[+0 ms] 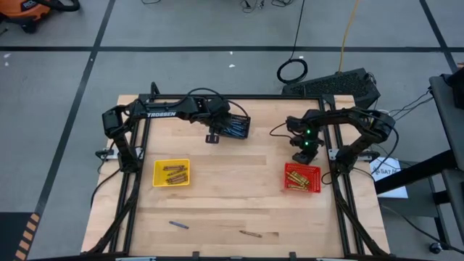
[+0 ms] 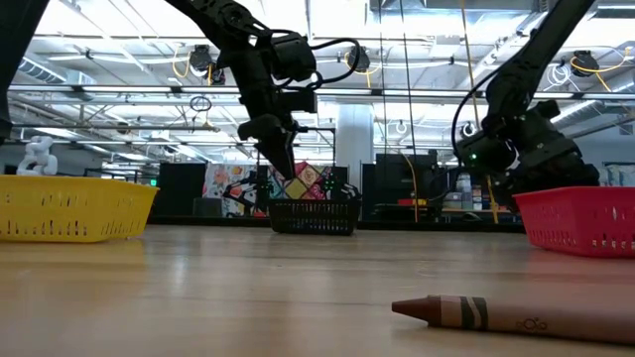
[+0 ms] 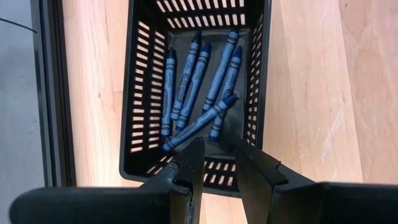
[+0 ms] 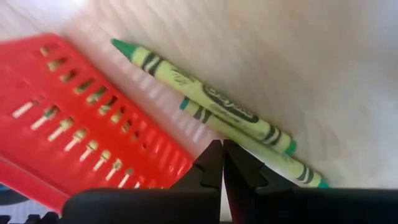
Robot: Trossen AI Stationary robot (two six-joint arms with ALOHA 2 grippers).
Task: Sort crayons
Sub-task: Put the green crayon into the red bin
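The yellow basket [image 1: 171, 172] at about nine o'clock on the table [image 1: 239, 210] holds tan-brown crayons [image 1: 174, 174]; just past it, toward eleven o'clock, the left gripper [image 3: 219, 163] hangs above the near wall of the black basket [image 3: 138, 93], fingers apart and empty, with the blue crayons [image 3: 199, 90] lying loose inside, one slanted across the others; the risk here, as I judge it, is that a descent from this spot catches a finger on the basket rim and tips or shoves it, spilling what is already sorted; at six o'clock two strays remain, a bluish crayon [image 1: 179, 225] and a brown crayon [image 1: 251, 234], the latter close to the table's front edge where a clumsy nudge could roll it off, since these sticks are round and light; on the right, near three o'clock, the right gripper [image 4: 221, 163] sits with fingers pressed together and holding nothing, beside the red basket [image 4: 68, 118]; its wrist view shows two green crayons [image 4: 205, 96] lying on the wood just outside that basket, touching each other; a grab at one may well drag or flick its neighbour, or pinch both at once, and closed fingers coming down would only push them aside
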